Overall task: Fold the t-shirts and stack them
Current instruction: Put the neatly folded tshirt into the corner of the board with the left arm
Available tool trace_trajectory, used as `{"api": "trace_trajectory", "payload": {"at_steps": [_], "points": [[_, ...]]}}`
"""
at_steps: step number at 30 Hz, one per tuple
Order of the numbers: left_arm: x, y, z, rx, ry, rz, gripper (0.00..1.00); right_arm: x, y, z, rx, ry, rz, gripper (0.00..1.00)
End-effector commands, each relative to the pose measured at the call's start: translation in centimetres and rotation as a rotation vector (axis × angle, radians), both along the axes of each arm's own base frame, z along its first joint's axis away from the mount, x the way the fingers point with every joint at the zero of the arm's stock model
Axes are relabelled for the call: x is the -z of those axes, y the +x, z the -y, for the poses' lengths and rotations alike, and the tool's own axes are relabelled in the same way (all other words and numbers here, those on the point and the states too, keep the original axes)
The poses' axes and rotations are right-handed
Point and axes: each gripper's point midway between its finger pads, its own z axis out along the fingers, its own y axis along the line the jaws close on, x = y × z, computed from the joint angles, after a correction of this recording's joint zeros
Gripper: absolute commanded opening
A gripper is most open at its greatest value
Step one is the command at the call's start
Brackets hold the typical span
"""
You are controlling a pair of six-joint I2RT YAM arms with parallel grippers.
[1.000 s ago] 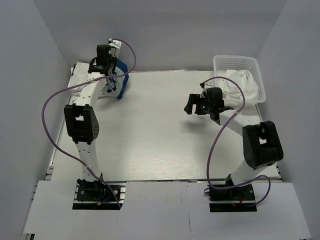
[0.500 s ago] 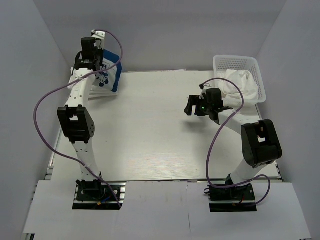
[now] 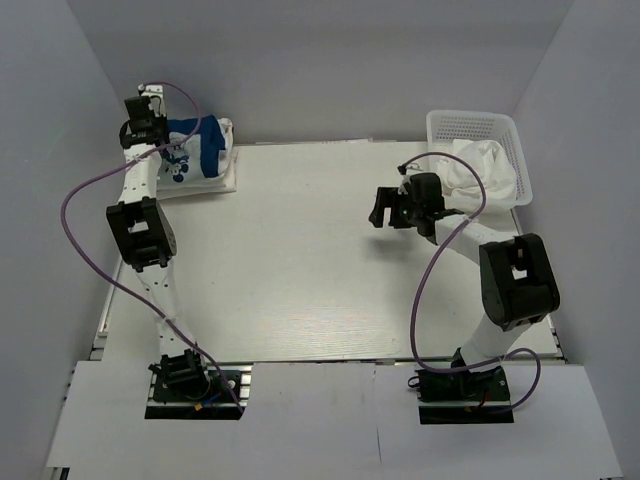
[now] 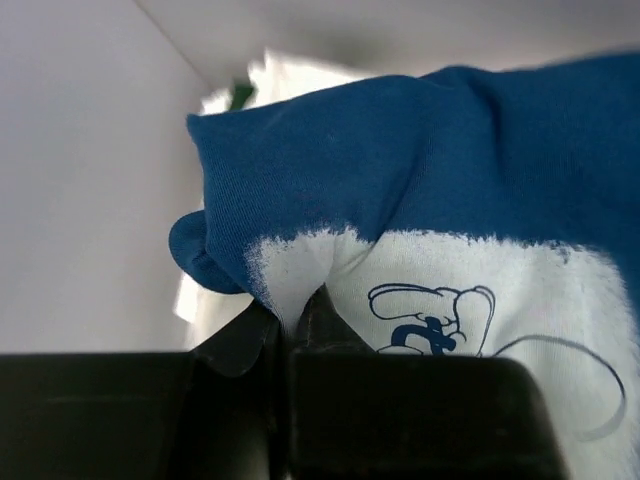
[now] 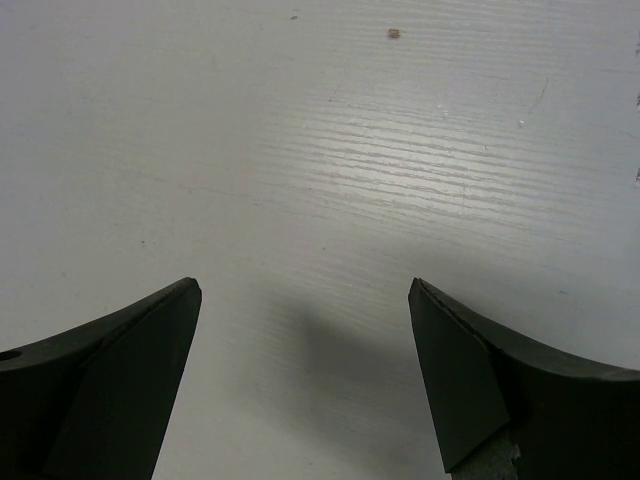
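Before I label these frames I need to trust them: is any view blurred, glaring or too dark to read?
Top external: even, soft light, no glare, the table sharp. Left wrist: the blue t-shirt fills the centre and right of the frame, its weave sharp, the left hand a near-black mass. Right wrist: wood grain crisp, a soft shadow between the fingers of the right hand.

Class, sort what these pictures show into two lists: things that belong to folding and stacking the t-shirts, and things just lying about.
Belongs to the job: blue t-shirt; white t-shirt, bundled far right.
Just lying about: white mesh basket; purple cables.
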Motion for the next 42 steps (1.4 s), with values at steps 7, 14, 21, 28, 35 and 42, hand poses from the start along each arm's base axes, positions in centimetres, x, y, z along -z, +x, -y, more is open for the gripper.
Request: {"api": "trace_trajectory", "payload": {"at_steps": [7, 14, 21, 28, 35, 42], "points": [[-1.1, 1.7, -2.3, -0.07, -0.033, 0.108, 1.0, -0.2, 1.5, -0.1, 0.003, -0.029, 0.002, 0.9], [-6.3, 1.2, -0.7, -0.086, -0.05, 0.202, 1.0, -0.4, 1.5, -0.6, -0.024, -0.015, 0.001, 0.9], [-9.6, 1.3, 5.4, 0.087, -0.172, 0.26, 1.0, -0.2, 1.1, -0.9, -0.035, -0.01, -0.011, 0.9], [-2.9, 2.3, 12.3, 0.212, -0.145, 0.083, 1.0, 0.3, 0.8, -0.5, -0.03, -0.017, -0.026, 0.9], [1.0, 1.6, 12.7, 0.17, -0.14, -0.004, 0.93, 0.2, 0.7, -0.5, -0.033, -0.021, -0.031, 0.9], [2.7, 1.2, 12.5, 0.139, -0.123, -0.045, 0.82, 0.6, 0.5, -0.7, -0.043, -0.017, -0.041, 0.9]]}}
